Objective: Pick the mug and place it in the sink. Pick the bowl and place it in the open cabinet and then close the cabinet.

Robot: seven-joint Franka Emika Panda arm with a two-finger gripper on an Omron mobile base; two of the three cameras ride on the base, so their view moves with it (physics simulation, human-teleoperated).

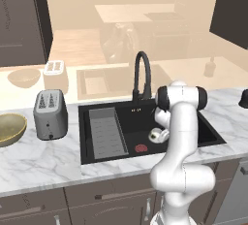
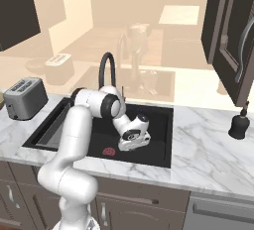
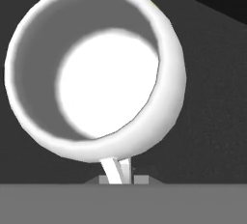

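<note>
The first step of the task is almost done: the arm reaches down into the sink point(image 1: 104, 144), and the gripper point(image 3: 117, 174) is closed on the handle of the mug point(image 3: 96, 71). In the hand view the mug mouth faces the camera, and the thin handle runs down between the fingertips. In the left base view the mug point(image 1: 156, 135) is low inside the black basin, to the right of the red drain point(image 1: 141, 148) and right of the grey tray point(image 1: 107, 133), partly hidden behind the arm. I cannot tell if the mug already touches the bottom of the basin or hangs just above it. The next move, as I judge, is to lower it the last bit if needed, open the fingers, and lift the hand straight up so that it does not catch the handle or hit the faucet point(image 1: 142, 73) just behind. After that comes the bowl point(image 1: 9, 128), which sits on the counter at the far left, beside the toaster point(image 1: 50, 114). The cabinet point(image 2: 233, 35) on the upper right has its door open, so the base will probably need to drive between the two places.
</note>
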